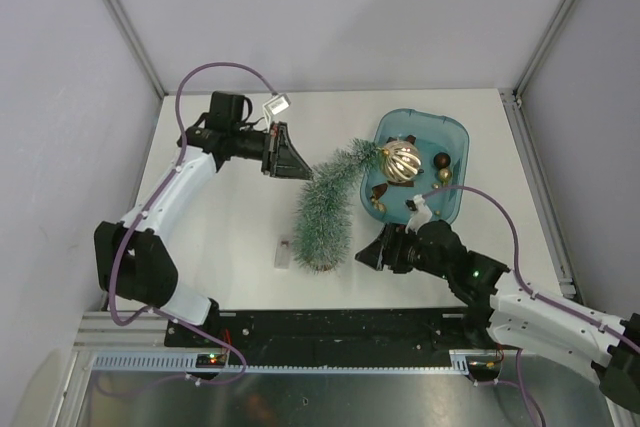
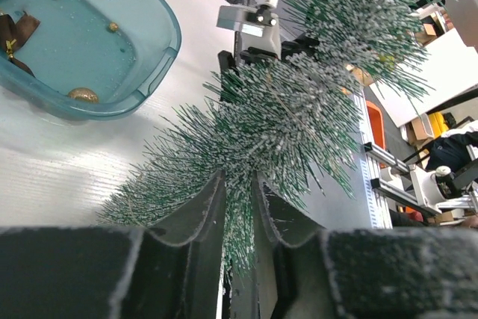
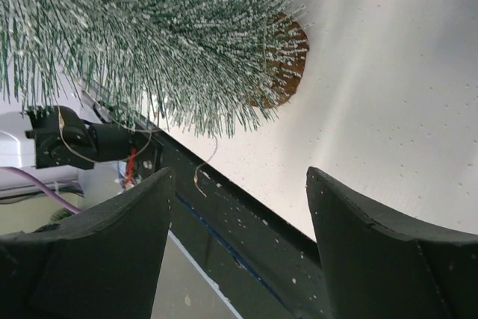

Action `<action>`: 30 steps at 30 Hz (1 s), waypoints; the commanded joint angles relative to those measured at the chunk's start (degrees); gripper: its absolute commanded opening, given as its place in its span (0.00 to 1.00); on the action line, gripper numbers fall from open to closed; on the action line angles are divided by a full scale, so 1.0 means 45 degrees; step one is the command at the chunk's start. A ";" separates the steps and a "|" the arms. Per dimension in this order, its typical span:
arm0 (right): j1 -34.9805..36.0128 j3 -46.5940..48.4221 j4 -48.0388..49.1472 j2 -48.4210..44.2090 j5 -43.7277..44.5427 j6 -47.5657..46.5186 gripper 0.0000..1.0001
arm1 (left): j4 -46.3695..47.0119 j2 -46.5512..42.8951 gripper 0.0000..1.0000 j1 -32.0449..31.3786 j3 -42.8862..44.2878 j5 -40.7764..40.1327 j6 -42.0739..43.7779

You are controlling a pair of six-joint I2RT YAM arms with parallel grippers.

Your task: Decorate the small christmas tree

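The left arm reaches in from the near-left corner across the white table. The left gripper points right, its tip against the upper flank of the small christmas tree. In the left wrist view its fingers are drawn close together with a tuft of frosted bristles pinched between them, so it grips the tree by its branches.

A small clear object lies on the table just left of the tree's lower end.

The tree runs across the middle of the table. Its wide end is toward the near edge, and its slim tip curves up and right to the left rim of the blue tray. Whether it lies flat or leans cannot be told from above. The right wrist view shows its round wooden base at the table surface, half buried in bristles.

The right gripper sits just right of the tree's lower end. Its fingers are spread wide with nothing between them — clear of the bristles.

Above the tray, a large gold striped ornament hangs from the tree tip. A dark ball and a small gold ball lie farther right.
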 commanded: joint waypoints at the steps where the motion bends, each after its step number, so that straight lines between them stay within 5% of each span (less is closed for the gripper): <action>1: -0.0587 -0.0448 0.3384 0.0388 -0.1091 0.0761 0.75 | 0.0112 -0.0714 0.22 -0.0005 -0.0144 0.0527 -0.0079; 10: -0.1452 -0.1709 0.7984 0.2010 -0.2356 0.2672 0.72 | 0.0118 -0.1044 0.14 -0.0007 -0.0283 0.0483 -0.0240; 25: -0.1522 -0.1470 1.0173 0.3826 -0.2326 0.3302 0.53 | 0.0109 -0.1423 0.08 -0.0064 -0.0567 0.0384 -0.0243; 27: -0.1511 -0.1317 1.0382 0.4207 -0.2420 0.3289 0.50 | 0.0109 -0.1446 0.11 -0.0079 -0.0589 0.0372 -0.0268; 30: -0.1524 -0.1199 1.0643 0.4565 -0.2490 0.3282 0.44 | 0.0109 -0.1428 0.30 -0.0066 -0.0580 0.0216 -0.0305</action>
